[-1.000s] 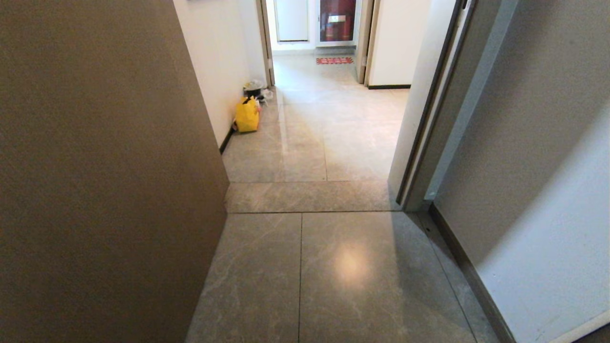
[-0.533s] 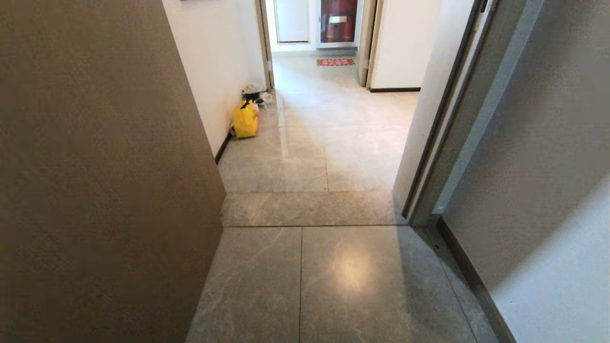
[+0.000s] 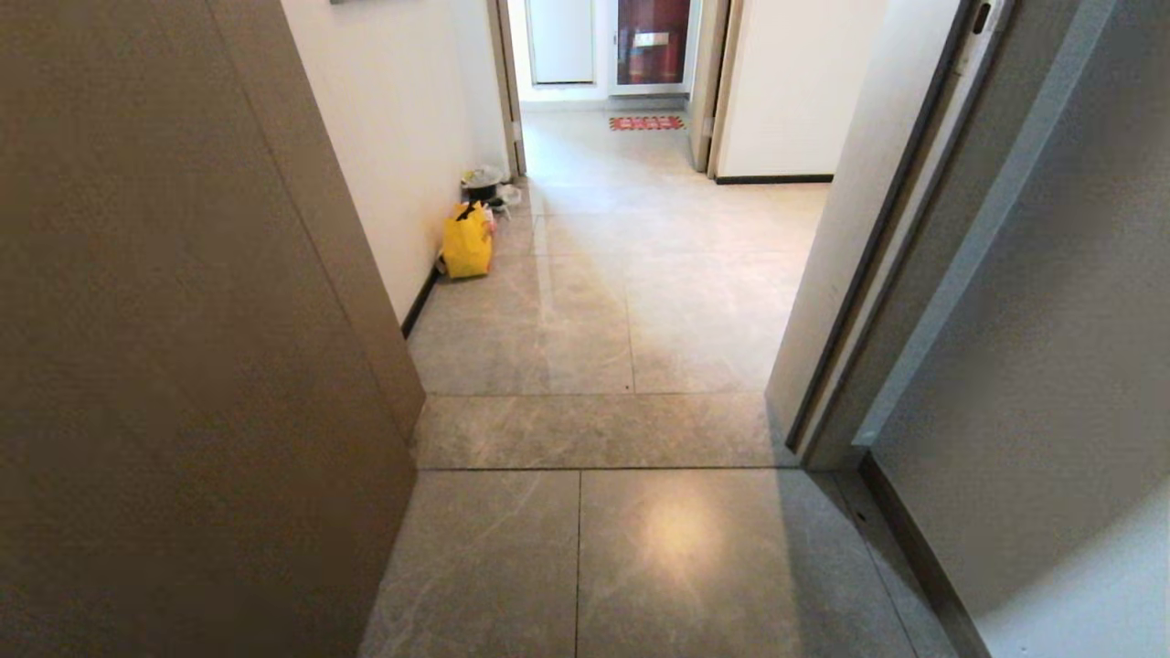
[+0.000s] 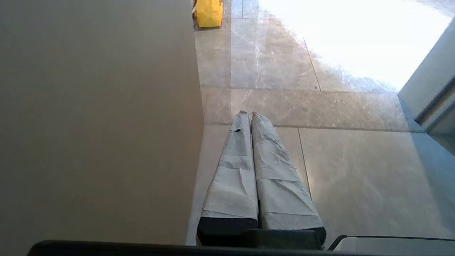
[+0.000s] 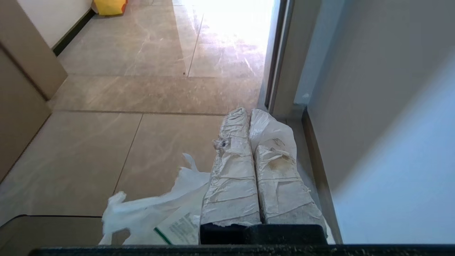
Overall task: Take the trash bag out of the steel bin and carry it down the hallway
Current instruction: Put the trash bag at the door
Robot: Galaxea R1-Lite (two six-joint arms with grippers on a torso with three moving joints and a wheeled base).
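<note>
Everything in the head view has slid downward and a little outward since a second ago, so the camera has travelled forward with the base while the things on the floor keep their places. Taking the yellow bag (image 3: pixel 467 241) as landmark and going left to right: a broad brown panel (image 3: pixel 183 366) fills the view to its left and nearer the robot; the bag itself stands against the white wall (image 3: pixel 393 137), with a small dark bin and scraps just beyond it. To its right the hallway (image 3: pixel 631 302) runs on in glossy grey-beige tiles toward a red mat (image 3: pixel 646 122) far past the bag, and further right stands a grey door frame (image 3: pixel 877 302). Neither arm shows in the head view. In its wrist view the left gripper (image 4: pixel 247 113) hangs over the tiles, nearer than the yellow bag, its wrapped fingers pressed together with nothing between them. The right gripper (image 5: pixel 247 111) is clamped tight, with a fold of the trash bag (image 5: pixel 156 209) pinched at its tips; the thin white plastic with green print trails beside and beneath the fingers (image 5: pixel 233 177), above the floor near the door frame.
</note>
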